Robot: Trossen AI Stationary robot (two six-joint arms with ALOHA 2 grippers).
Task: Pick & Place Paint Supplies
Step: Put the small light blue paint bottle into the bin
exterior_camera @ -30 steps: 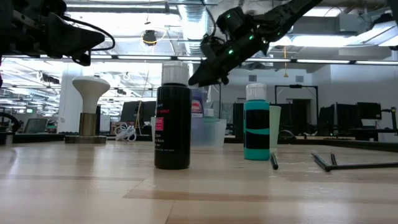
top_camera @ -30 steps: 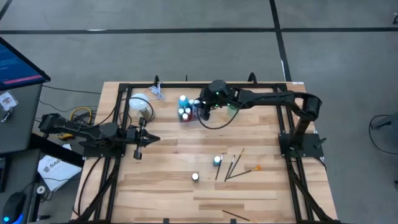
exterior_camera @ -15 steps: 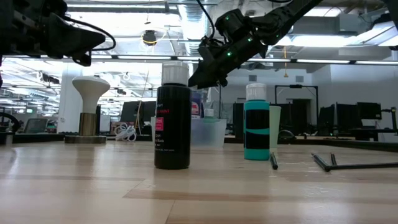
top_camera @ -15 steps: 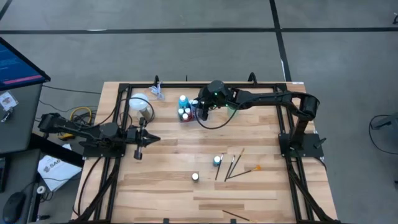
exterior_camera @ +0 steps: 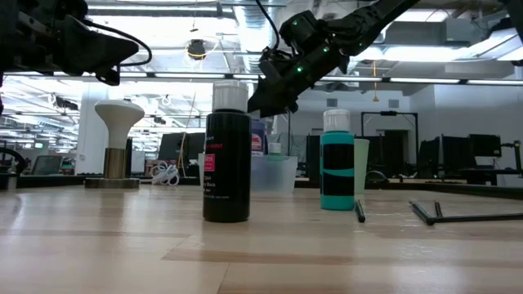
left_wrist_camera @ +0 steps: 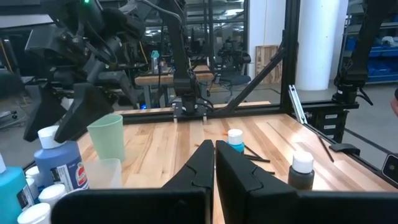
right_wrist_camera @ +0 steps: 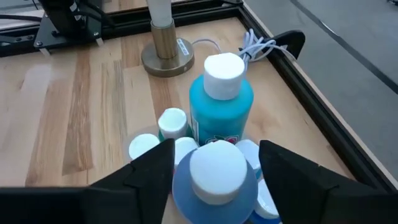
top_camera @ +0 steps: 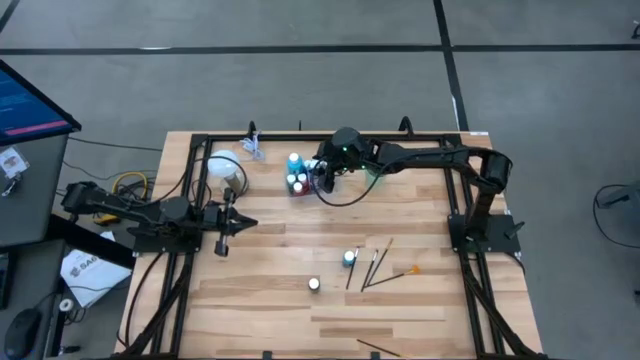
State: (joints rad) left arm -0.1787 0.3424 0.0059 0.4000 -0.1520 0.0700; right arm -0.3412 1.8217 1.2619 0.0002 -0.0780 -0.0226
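Since the bottles w/ white caps are being grouped upper-centre of the worktop [top_camera: 260,300], our right gripper [right_wrist_camera: 214,163] hangs spread around a blue bottle [right_wrist_camera: 214,183] there; left gripper [left_wrist_camera: 214,163] waits pressed together, centre-left.

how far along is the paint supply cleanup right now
Done: several bottles clustered at the table's far side. In hand: right gripper is open around a blue bottle there. Left: two bottles and the brushes lie loose near the front. Left gripper waits, shut.
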